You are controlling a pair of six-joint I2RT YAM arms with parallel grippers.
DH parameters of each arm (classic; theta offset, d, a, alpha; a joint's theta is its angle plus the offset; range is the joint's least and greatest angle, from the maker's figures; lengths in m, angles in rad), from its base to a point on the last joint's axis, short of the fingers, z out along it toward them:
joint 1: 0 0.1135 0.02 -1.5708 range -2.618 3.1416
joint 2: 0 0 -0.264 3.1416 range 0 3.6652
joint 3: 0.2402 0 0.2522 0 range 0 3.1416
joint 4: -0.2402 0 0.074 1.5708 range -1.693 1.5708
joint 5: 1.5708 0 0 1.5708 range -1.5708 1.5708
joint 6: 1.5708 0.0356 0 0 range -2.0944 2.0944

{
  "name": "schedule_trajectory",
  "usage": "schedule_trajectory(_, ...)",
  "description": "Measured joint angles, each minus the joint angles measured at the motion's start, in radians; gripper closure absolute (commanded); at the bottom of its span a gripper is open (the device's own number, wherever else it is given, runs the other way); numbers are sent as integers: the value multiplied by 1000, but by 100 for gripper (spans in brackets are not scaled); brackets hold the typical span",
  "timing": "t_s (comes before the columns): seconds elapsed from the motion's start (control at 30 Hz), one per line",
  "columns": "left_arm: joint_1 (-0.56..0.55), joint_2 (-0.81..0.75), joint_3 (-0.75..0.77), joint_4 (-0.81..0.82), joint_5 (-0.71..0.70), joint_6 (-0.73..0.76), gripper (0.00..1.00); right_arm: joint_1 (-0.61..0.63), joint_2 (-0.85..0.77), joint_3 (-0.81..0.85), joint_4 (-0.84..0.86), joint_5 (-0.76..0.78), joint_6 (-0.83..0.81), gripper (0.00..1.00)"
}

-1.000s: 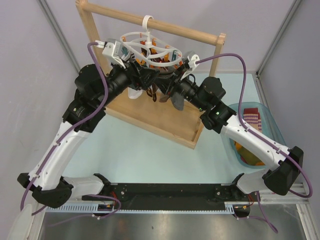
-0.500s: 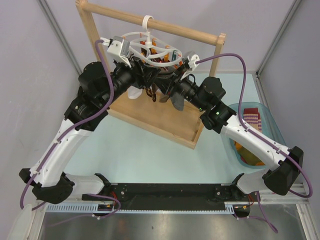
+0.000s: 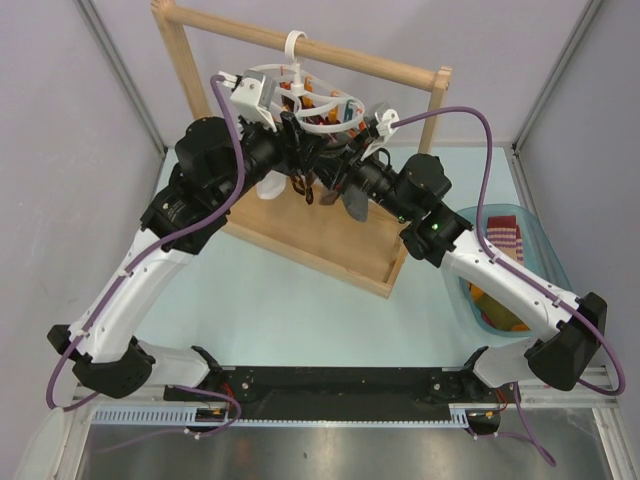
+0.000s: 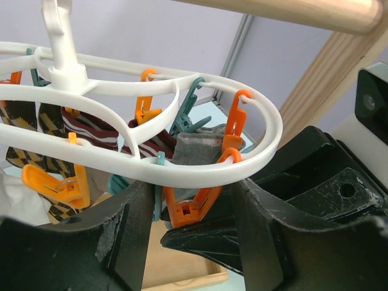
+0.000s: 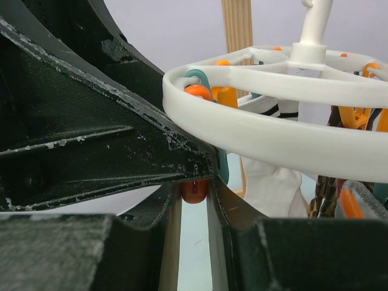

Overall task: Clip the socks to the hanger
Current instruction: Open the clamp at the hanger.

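Observation:
The white hanger [image 3: 300,100] hangs by its hook from the wooden rack's top bar, with orange and teal clips under its rings. Its near ring fills the left wrist view [image 4: 200,173] and the right wrist view [image 5: 273,136]. A grey sock [image 4: 197,148], a dark red striped sock [image 4: 91,127] and a brown argyle sock [image 4: 24,121] hang clipped. A white sock [image 5: 267,176] also hangs there. My left gripper [image 4: 191,203] is open, its fingers either side of an orange clip [image 4: 194,206]. My right gripper [image 5: 195,200] is shut on an orange clip [image 5: 195,189] under the ring.
The tall wooden rack [image 3: 300,235] stands on its tray base at the back. A clear blue bin [image 3: 540,250] at the right holds more socks, red-white striped and orange. Both arms crowd under the hanger, and the left gripper's body [image 5: 91,133] is close against the right fingers.
My left arm has swung right and further in, its gripper staying under the hanger ring. The right arm and the hanger have stayed put.

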Motion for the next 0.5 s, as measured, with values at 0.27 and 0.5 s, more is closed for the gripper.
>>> schedule_trajectory(0.27,-9,8,11,-4,-21,0,43,2,0,2,1,0,0,100)
schedule_trajectory(0.5,-16,25,16,-9,-65,6,52,4,0,3,-2,5,0,100)
